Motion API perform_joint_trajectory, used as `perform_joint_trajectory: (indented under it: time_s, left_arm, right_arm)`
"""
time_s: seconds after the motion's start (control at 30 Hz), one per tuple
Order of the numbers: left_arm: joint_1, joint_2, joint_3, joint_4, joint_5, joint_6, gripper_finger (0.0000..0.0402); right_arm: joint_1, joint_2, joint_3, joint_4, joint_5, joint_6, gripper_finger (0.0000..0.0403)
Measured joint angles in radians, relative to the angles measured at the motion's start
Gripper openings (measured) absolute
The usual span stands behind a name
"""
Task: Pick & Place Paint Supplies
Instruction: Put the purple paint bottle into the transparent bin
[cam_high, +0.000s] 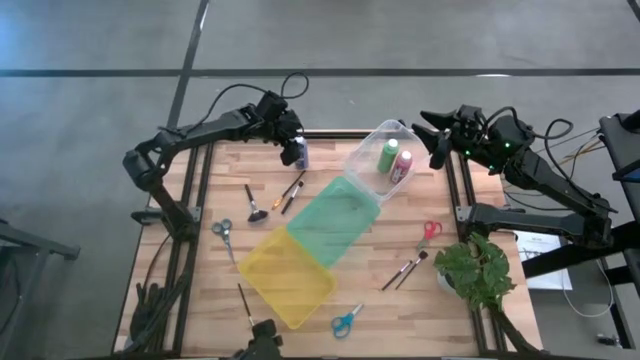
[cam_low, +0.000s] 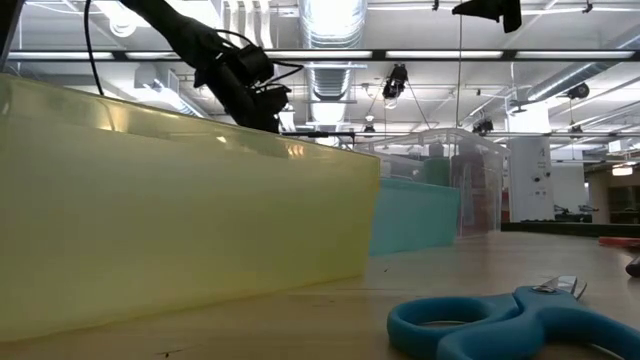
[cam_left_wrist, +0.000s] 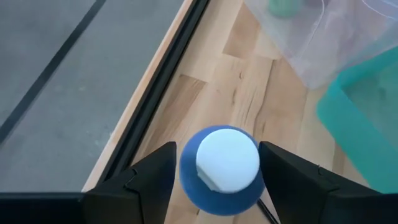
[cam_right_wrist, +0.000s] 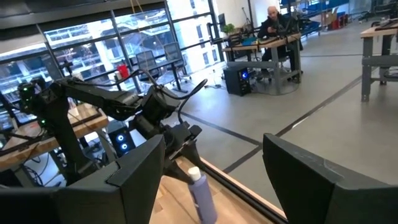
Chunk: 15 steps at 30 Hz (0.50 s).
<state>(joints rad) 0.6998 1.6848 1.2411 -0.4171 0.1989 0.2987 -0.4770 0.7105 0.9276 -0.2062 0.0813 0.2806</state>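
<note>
- Blue-purple bottle (cam_left_wrist: 219, 168) between left gripper (cam_left_wrist: 214, 180) fingers (cam_left_wrist: 149, 180), lower centre of frame; fingers spread, slim gaps either side.
- Right gripper (cam_high: 440, 140) raised upper right, fingers parted, grasping nothing.

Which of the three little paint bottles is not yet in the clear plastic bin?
The blue-purple paint bottle with the white cap. It stands on the wooden table between the left gripper's open fingers, while the green bottle and pink-red bottle sit inside the clear bin.

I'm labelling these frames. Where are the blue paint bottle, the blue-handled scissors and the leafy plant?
blue paint bottle with white cap (cam_left_wrist: 227, 158), left wrist view, on its cap.
blue-handled scissors (cam_low: 500, 322), low view, on a handle loop.
leafy green plant (cam_high: 480, 270), high view, on its leaves.
</note>
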Motion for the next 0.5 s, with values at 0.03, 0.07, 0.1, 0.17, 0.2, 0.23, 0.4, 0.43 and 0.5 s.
perform_joint_trajectory:
  time_s: [0.03,0.07,0.1,0.17,0.2,0.23,0.4,0.43,0.5]
  left_arm:
    - [0.0,0.0,0.0,0.0,0.0,-0.003,0.0227]
    - [0.0,0.0,-0.001,0.001,0.0,-0.006,0.0219]
    - [0.0,0.0,-0.001,0.0,0.0,-0.01,0.021]
    - [0.0,0.0,-0.001,0.0,0.0,-0.012,0.0186]
    - [0.0,0.0,-0.001,0.001,0.0,-0.012,0.0172]
    - [0.0,0.0,-0.001,0.001,0.0,-0.013,0.0156]
    - [0.0,0.0,0.003,0.002,-0.013,-0.023,0.0118]
    - [0.0,0.0,0.005,0.001,-0.016,-0.023,0.0118]
    - [0.0,0.0,0.016,-0.003,-0.022,-0.022,0.0118]
  right_arm:
    - [0.0,0.0,0.0,-0.001,0.0,0.0,0.0264]
    - [0.0,0.0,0.0,-0.002,0.0,0.0,0.0264]
    - [0.0,0.0,0.0,-0.006,-0.001,0.0,0.0264]
    - [0.0,0.0,0.0,-0.007,-0.001,0.0,0.0264]
    - [0.0,0.0,0.0,-0.007,-0.001,0.0,0.0264]
    - [0.0,0.0,0.0,-0.007,-0.001,0.0,0.0264]
    - [0.0,0.0,0.0,-0.016,-0.003,0.0,0.0263]
    - [0.0,0.0,0.0,-0.022,-0.003,0.0,0.0263]
    - [-0.001,0.0,0.0,-0.026,-0.003,0.002,0.0263]
